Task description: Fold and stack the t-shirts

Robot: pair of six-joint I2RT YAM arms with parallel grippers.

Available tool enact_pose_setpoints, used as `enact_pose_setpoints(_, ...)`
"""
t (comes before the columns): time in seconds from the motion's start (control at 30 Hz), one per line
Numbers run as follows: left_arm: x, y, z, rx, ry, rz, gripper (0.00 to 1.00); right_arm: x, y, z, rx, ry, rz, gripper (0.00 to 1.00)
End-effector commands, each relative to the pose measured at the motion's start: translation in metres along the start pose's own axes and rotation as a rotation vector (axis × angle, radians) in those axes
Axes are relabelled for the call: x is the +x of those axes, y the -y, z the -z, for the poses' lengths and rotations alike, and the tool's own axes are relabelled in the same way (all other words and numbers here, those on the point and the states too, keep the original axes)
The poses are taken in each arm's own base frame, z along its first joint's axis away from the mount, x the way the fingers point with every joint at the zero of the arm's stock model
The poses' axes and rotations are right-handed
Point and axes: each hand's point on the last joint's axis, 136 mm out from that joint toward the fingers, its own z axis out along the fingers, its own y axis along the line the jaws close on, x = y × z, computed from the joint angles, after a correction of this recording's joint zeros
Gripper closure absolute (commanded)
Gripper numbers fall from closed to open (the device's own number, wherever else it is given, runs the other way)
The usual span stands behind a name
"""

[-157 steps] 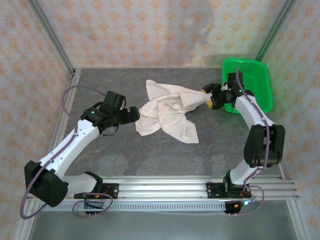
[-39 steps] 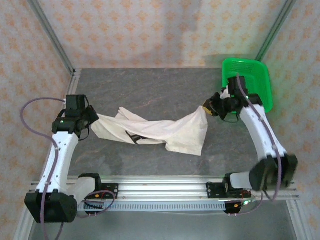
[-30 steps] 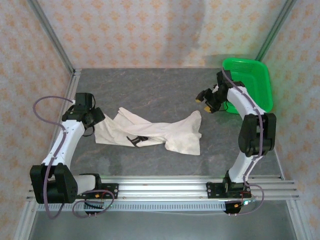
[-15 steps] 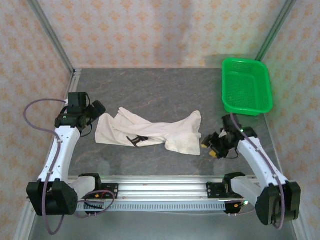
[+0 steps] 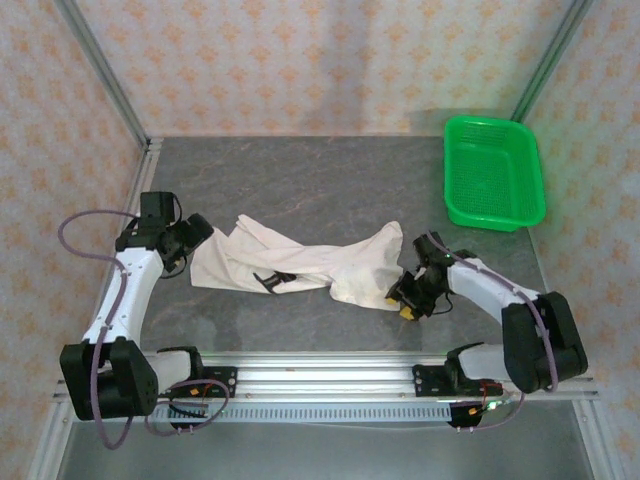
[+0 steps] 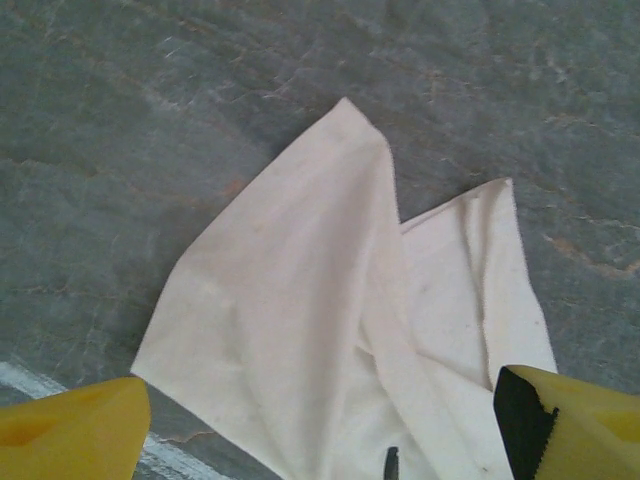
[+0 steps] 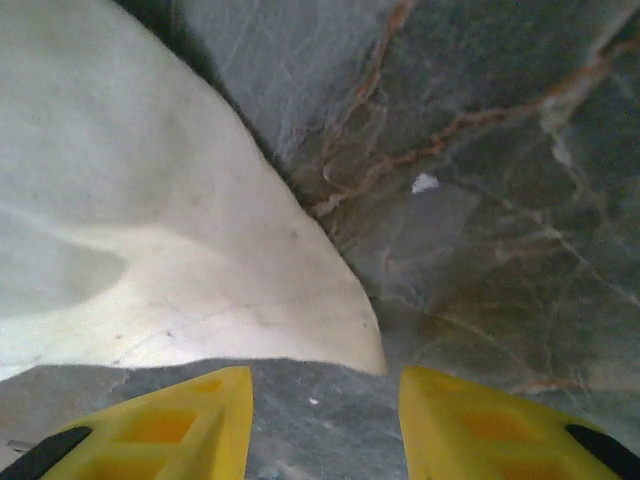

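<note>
Left pincer [image 5: 196,232]: at the table's left side, just at the t-shirt's left edge. Its jaws are spread wide and grip nothing. In the left wrist view the yellow fingers [image 6: 70,435] sit at the two lower corners, with cloth lying flat between them.
T-shirt [image 5: 310,262]: off-white, crumpled into a long strip across the middle of the table [image 5: 300,180], running from the left pincer to the right pincer. The left end fans out into flat pointed flaps, and the right end is a broader lobe.
Dark mark [image 5: 268,280]: a small black patch at the strip's near edge, left of centre.
Right pincer [image 5: 400,303]: low at the near right corner of the t-shirt. Its jaws stand apart and hold nothing. In the right wrist view the bare table shows between the yellow fingers [image 7: 180,420], and the cloth's rounded corner ends just ahead of the gap.
Basket [image 5: 495,185]: green plastic, at the far right of the table, well apart from the t-shirt.
</note>
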Motion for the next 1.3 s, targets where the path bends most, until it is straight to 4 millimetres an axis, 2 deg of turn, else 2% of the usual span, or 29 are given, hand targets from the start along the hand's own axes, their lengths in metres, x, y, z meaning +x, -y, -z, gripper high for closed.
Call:
enact_pose_setpoints(0.0, -0.001, -0.006, 0.005, 0.01, 0.016, 0.023, 0.1, -0.006, 0.004, -0.007, 0.025, 0.022, -0.002, 0.59)
enact_pose_setpoints(0.07, -0.002, -0.01, 0.004, 0.002, 0.016, 0.033, 0.1, -0.008, 0.006, -0.009, 0.037, 0.03, -0.005, 0.62)
enact_pose_setpoints(0.17, -0.005, -0.014, 0.002, -0.002, 0.017, 0.042, 0.1, -0.015, 0.008, -0.012, 0.057, 0.053, -0.019, 0.71)
enact_pose_setpoints(0.27, -0.008, -0.015, -0.001, -0.003, 0.017, 0.047, 0.1, -0.029, 0.009, -0.011, 0.083, 0.12, -0.031, 0.87)
enact_pose_setpoints(0.33, -0.01, -0.015, -0.005, -0.002, -0.005, 0.053, 0.1, -0.039, -0.001, -0.003, 0.059, 0.176, -0.035, 0.98)
enact_pose_setpoints(0.37, -0.009, -0.015, -0.008, -0.003, -0.023, 0.055, 0.1, -0.042, -0.006, 0.003, 0.039, 0.204, -0.033, 1.0)
enact_pose_setpoints(0.43, -0.009, -0.014, -0.016, -0.009, -0.065, 0.056, 0.1, -0.047, -0.016, 0.02, 0.015, 0.263, -0.015, 1.0)
enact_pose_setpoints(0.53, -0.012, -0.008, -0.027, -0.005, -0.097, 0.057, 0.11, -0.045, -0.018, 0.04, 0.04, 0.289, 0.031, 1.0)
enact_pose_setpoints(0.7, -0.025, 0.004, -0.05, 0.004, -0.134, 0.087, 0.12, -0.034, -0.013, 0.058, 0.041, 0.308, 0.059, 1.0)
enact_pose_setpoints(0.83, -0.038, 0.009, -0.073, -0.03, -0.169, 0.127, 0.15, -0.026, -0.009, 0.055, 0.021, 0.289, 0.055, 1.0)
enact_pose_setpoints(1.0, -0.043, 0.022, -0.102, -0.019, -0.236, 0.213, 0.22, -0.023, -0.005, 0.054, 0.027, 0.287, 0.047, 1.0)
enact_pose_setpoints(1.27, -0.047, 0.031, -0.13, -0.1, -0.267, 0.267, 0.3, -0.023, -0.005, 0.055, 0.029, 0.288, 0.053, 1.0)
